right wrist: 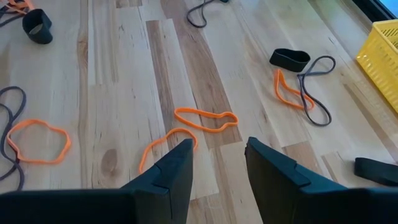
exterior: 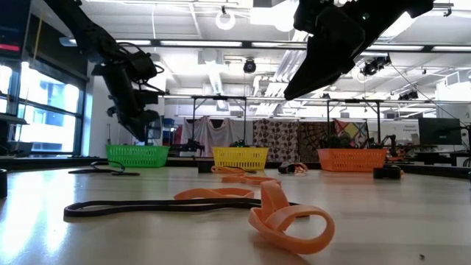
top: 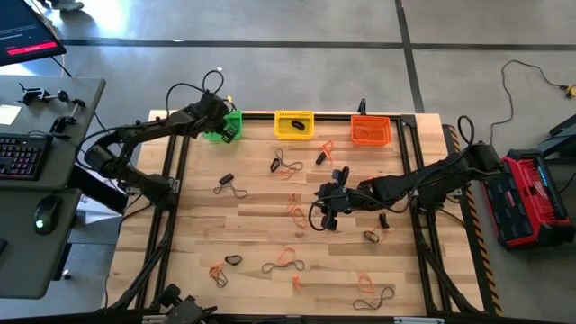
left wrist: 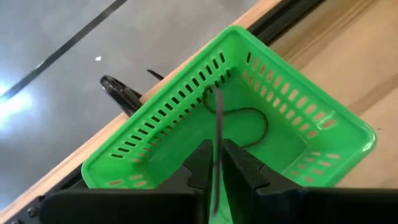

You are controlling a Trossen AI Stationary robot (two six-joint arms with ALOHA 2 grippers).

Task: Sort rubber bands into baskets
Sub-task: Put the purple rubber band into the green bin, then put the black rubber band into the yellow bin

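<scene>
My left gripper (top: 222,124) is over the green basket (top: 232,126) at the table's far left and is shut on a thin dark rubber band (left wrist: 219,115). The band's loop hangs into that basket (left wrist: 292,124). My right gripper (top: 322,209) is open and empty above mid-table; in its wrist view (right wrist: 219,149) it hovers over two orange rubber bands (right wrist: 205,119) lying flat on the wood. The yellow basket (top: 294,124) and orange basket (top: 370,130) stand along the far edge. Many orange and dark bands lie scattered on the table. My left gripper pinches a single strand of the dark band (left wrist: 216,168) between its two fingers, coming from above and pointing down into the green basket. The band hangs below the fingers, and its loop (left wrist: 258,127) reaches the basket's floor.
More bands lie across the near half of the table (top: 288,259), and a dark wide band (right wrist: 289,59) lies near the yellow basket (right wrist: 382,56). A dark metal frame (top: 171,180) runs along the table's sides. A desk with a keyboard (top: 18,153) stands to the left.
</scene>
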